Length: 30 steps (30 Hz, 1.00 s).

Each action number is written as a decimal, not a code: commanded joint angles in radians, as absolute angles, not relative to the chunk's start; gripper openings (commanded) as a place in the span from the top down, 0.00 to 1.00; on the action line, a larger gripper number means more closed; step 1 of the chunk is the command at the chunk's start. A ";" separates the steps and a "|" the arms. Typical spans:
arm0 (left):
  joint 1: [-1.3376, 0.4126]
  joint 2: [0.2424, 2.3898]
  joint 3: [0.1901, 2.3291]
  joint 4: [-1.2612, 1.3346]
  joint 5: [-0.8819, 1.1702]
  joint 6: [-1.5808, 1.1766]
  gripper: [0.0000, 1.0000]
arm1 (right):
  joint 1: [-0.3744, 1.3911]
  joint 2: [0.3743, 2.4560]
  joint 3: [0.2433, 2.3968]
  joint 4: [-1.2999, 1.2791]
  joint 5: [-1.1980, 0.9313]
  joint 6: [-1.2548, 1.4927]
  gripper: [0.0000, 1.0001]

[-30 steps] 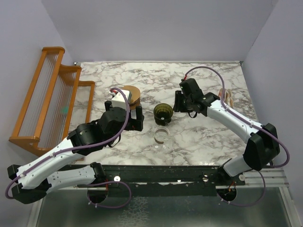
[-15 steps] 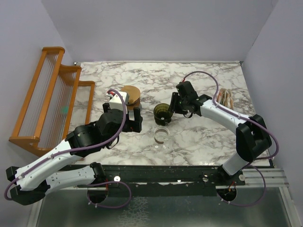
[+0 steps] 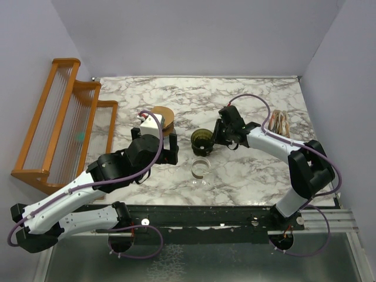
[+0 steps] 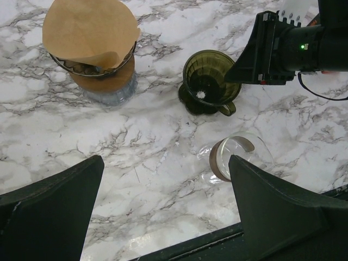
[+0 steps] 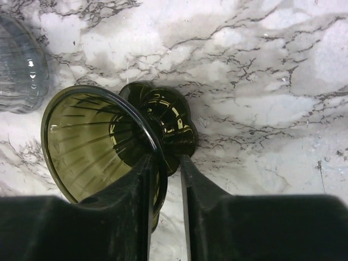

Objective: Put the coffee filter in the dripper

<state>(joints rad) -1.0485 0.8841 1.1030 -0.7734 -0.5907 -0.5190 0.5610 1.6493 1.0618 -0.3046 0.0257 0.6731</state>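
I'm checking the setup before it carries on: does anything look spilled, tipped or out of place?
Nothing looks spilled or broken. The dripper stands upright and empty, with the right end effector at its rim. Only the tan paper looks untidy, lying loosely across its stand.

Links: the left arm and right arm were clad in white moulded shells.
Joints: black housings were fitted.
Cables: purple cable was looped alongside.
Grippers: black wedge fingers were borne by the left gripper and right gripper.
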 commanded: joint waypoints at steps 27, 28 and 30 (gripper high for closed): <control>-1.045 0.901 1.097 -0.769 -0.619 -0.502 0.01 | 0.548 1.406 1.105 -0.399 0.037 0.633 1.00; -1.045 0.899 1.096 -0.768 -0.620 -0.502 0.01 | 0.548 1.391 1.113 -0.414 0.029 0.628 1.00; -1.045 0.897 1.093 -0.761 -0.620 -0.502 0.01 | 0.548 1.357 1.125 -0.432 0.008 0.609 0.99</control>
<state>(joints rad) -1.0485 0.9009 1.1030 -0.7723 -0.5930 -0.5133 0.5541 1.4273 1.0710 -0.3672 0.0292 0.6510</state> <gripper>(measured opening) 0.988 0.048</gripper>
